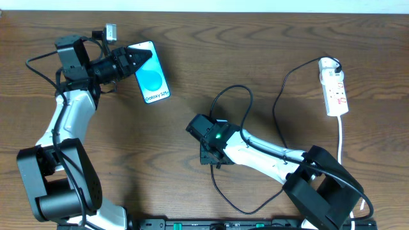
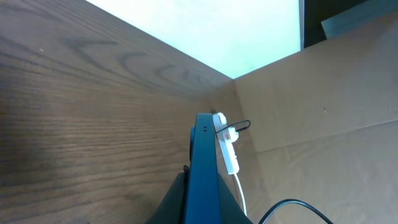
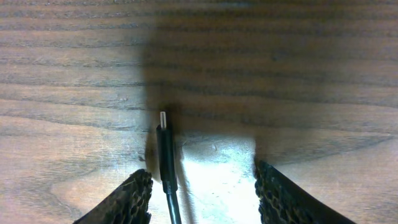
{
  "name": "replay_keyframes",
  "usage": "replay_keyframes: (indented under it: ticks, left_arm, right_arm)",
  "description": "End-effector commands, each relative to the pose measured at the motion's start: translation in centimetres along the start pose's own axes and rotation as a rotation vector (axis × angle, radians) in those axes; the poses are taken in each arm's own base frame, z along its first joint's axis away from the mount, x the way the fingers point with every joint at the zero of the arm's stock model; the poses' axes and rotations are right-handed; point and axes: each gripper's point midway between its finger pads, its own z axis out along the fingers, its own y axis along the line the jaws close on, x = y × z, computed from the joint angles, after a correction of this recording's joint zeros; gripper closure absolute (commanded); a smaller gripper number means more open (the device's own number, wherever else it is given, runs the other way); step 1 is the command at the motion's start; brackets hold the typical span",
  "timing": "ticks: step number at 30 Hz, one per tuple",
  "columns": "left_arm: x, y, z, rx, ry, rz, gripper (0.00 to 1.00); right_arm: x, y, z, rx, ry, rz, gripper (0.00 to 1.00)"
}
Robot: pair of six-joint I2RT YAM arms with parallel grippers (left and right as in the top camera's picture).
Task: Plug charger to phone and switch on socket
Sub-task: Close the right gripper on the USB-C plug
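Right hand (image 3: 202,174) hangs low over the wooden worktop (image 1: 255,51) with its fingers (image 3: 134,199) partly open and nothing between them but the charger (image 3: 165,155). The small metal plug tip lies flat on the wood, pointing away from the wrist. It sits nearer one finger than the other and neither finger touches it. From above, the thin black cable loops across the middle of the worktop and runs up toward the socket (image 1: 334,86). That lies at the far right edge, well apart from both arms, with its white cord (image 1: 342,137) trailing toward the near side. Over on the other side, the left hand (image 1: 135,62) is clamped on one end of the phone (image 1: 153,82), whose blue screen faces up. The phone is held well clear of the wood
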Motion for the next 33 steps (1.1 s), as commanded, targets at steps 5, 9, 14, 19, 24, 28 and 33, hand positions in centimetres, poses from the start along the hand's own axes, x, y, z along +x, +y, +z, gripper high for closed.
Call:
replay_keyframes:
  ticks: [5, 9, 14, 19, 24, 28, 33]
  left_arm:
    - [0.0, -0.9, -0.4, 0.016, -0.001, 0.004, 0.93]
    - [0.0, -0.9, -0.4, 0.017, -0.001, 0.005, 0.93]
    - [0.0, -0.9, -0.4, 0.016, -0.001, 0.005, 0.93]
    - [0.0, -0.9, -0.4, 0.017, -0.001, 0.005, 0.92]
    - [0.0, -0.9, -0.4, 0.016, -0.001, 0.005, 0.93]
    - [0.0, -0.9, -0.4, 0.016, -0.001, 0.005, 0.93]
    - [0.0, -0.9, -0.4, 0.017, -0.001, 0.005, 0.93]
  right_arm:
    - [-0.1, 0.2, -0.1, 0.002, -0.01, 0.011, 0.49]
    - [0.0, 0.2, 0.0, 0.002, -0.01, 0.014, 0.5]
    - [-0.1, 0.2, 0.4, 0.009, -0.017, 0.012, 0.5]
    - [0.0, -0.1, 1.1, 0.025, -0.006, 0.024, 0.5]
    - [-0.1, -0.2, 1.1, 0.032, -0.011, 0.032, 0.53]
    - [-0.1, -0.3, 1.1, 0.035, -0.013, 0.039, 0.6]
    - [-0.1, -0.4, 1.1, 0.038, -0.011, 0.039, 0.77]
